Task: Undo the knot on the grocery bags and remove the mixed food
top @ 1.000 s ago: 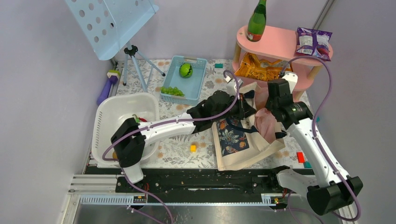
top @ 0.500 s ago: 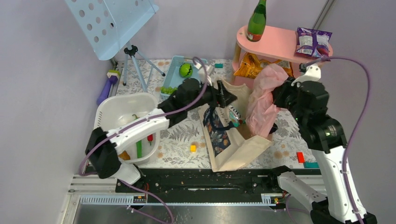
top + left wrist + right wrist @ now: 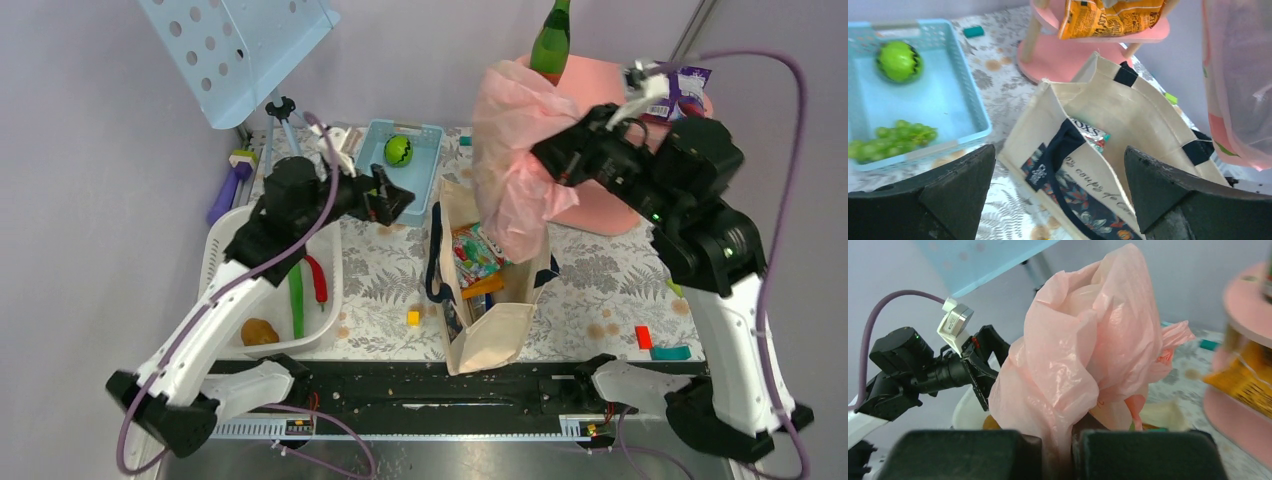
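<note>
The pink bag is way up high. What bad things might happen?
The thin pink bag hangs from one pinch of the right gripper, so it might slip or tear. It hangs close to the green bottle on the pink stand and may knock it over. The left gripper is open and apart from the canvas tote, so the tote could topple.

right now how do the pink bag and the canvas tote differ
The pink bag hangs aloft, pinched in the shut right pincer; the canvas tote stands on the table, held by nothing. The pink bag is thin, crumpled and translucent; the canvas tote is beige cloth with dark handles. Both are carrier bags.
</note>
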